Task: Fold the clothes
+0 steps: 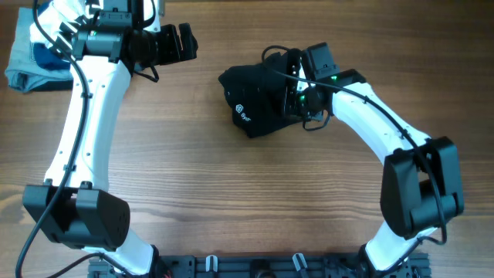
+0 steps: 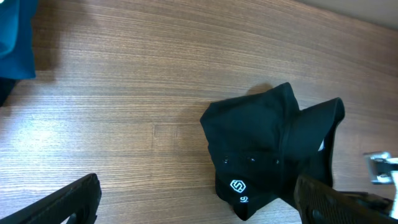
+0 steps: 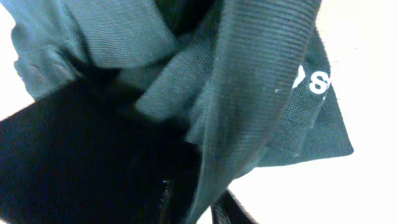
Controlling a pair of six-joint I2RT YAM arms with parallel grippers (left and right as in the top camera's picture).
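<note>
Up at the far middle of the tabletop [image 1: 231, 193] sits the black T-shirt [image 1: 258, 96], bunched into a lumpy bundle rather than spread flat. Its long axis runs roughly left to right across my overhead view, tilted a little, with the lower corner pointing back toward the arm bases. I have bare wood all along the near side and between the two arms. The left edge of the bundle stands well apart from my left tool [image 1: 179, 44], so that side is free to move in. My right tool [image 1: 295, 93] is buried in the shirt's right edge; from the right wrist camera the cloth fills the view and a ribbed fold runs down between the fingers, so I read it as clamped on the T-shirt. The left tool hangs over bare wood with its fingers [image 2: 68, 202] spread wide apart. A small white hexagon logo [image 1: 239, 108] faces up near the bundle's left end, with white lettering [image 3: 317, 81] beside it; I can make out a leading "Sy" and no more. Folded navy and light-blue garments [image 1: 31, 66] lie at the far left corner, beside the left arm.
</note>
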